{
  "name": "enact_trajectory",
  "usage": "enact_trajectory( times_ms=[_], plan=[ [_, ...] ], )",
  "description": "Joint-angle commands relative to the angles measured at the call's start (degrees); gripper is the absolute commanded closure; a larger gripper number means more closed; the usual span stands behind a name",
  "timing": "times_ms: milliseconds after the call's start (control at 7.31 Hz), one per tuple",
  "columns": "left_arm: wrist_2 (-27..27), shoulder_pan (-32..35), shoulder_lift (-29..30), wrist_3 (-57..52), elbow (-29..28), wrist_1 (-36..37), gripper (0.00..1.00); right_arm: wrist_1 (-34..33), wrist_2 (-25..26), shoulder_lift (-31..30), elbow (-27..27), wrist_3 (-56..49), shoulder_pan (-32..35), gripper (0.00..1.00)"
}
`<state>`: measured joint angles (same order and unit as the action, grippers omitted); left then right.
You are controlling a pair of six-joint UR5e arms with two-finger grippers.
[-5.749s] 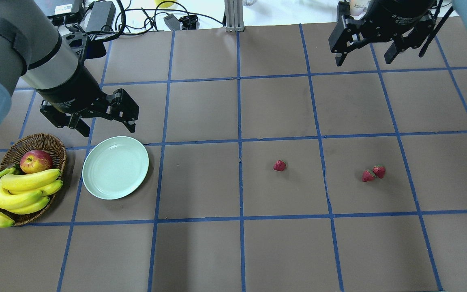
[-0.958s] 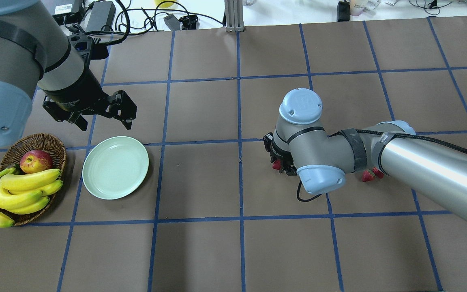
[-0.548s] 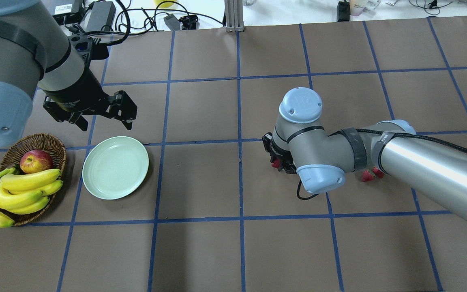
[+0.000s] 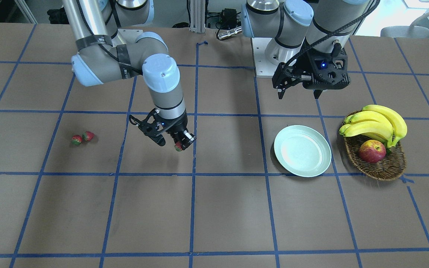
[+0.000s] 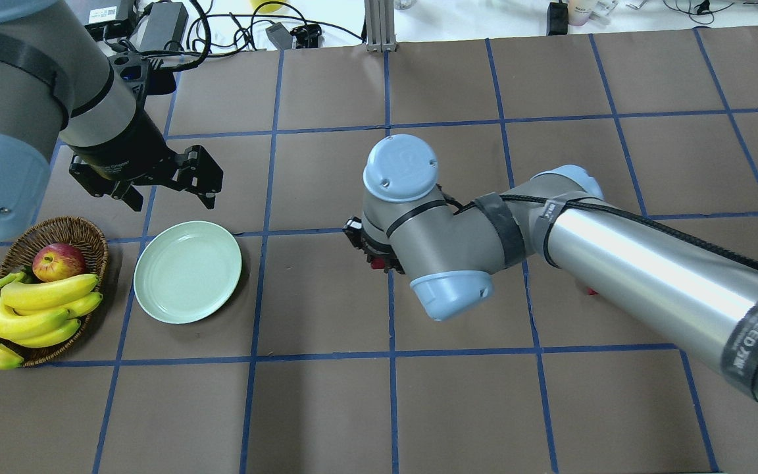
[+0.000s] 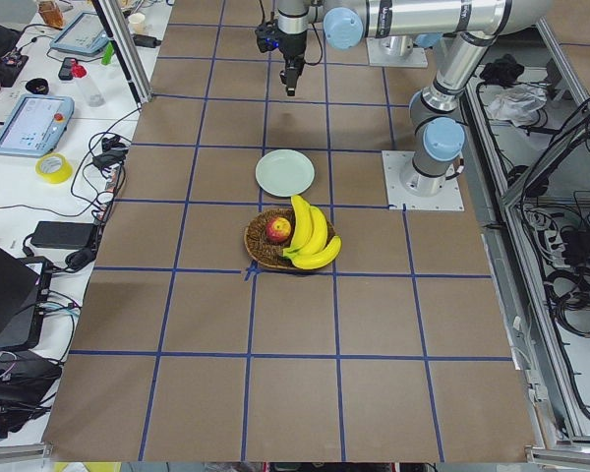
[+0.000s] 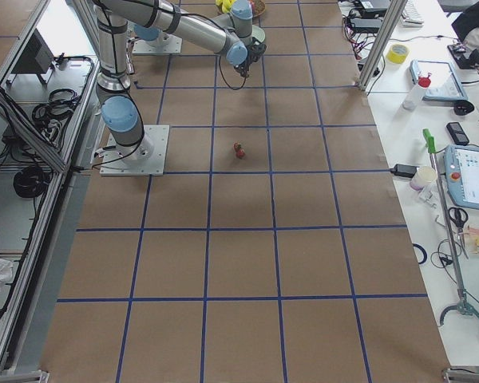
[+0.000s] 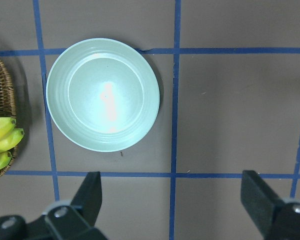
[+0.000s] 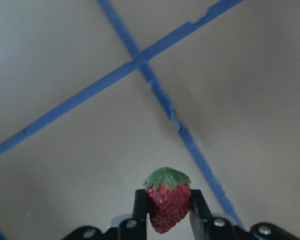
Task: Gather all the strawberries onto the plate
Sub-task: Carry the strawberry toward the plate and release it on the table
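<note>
Right arm [image 5: 649,263]: silver tube, grey links, pale blue round caps with small screws, black straps, black cable, grey lettering on a black band. Left arm [image 5: 17,85]: same colours. Right gripper [image 4: 171,143] and left gripper [image 4: 298,95]: black, with a blue light at each wrist.

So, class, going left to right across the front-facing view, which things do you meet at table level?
Two loose strawberries → strawberry in the right tool → plate → basket holding bananas and apple.

Bright even light, soft shadows, sharp views.
</note>
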<state>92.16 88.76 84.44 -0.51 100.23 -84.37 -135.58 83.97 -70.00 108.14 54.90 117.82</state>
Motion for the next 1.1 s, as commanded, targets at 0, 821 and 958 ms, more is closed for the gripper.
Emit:
enact_trajectory(
  times_ms=[0,821,958],
  plan=[
    [-0.23,0.01,-0.41,0.42,0.05,-0.01,0.0,-6.1,-1.71,5.9,-0.65,-7.3,4.77,0.94],
    [0.56,0.01,-0.77,0.68,0.23,-0.63,0.0,-3.23,-0.47,1.92,-0.65,-10.08,3.3,0.0],
    [0.65,0.01,-0.77,-0.01,0.23,-0.71,0.0,3.5,-0.56,-2.38,-0.74,-10.77,-0.8,0.0]
  ],
)
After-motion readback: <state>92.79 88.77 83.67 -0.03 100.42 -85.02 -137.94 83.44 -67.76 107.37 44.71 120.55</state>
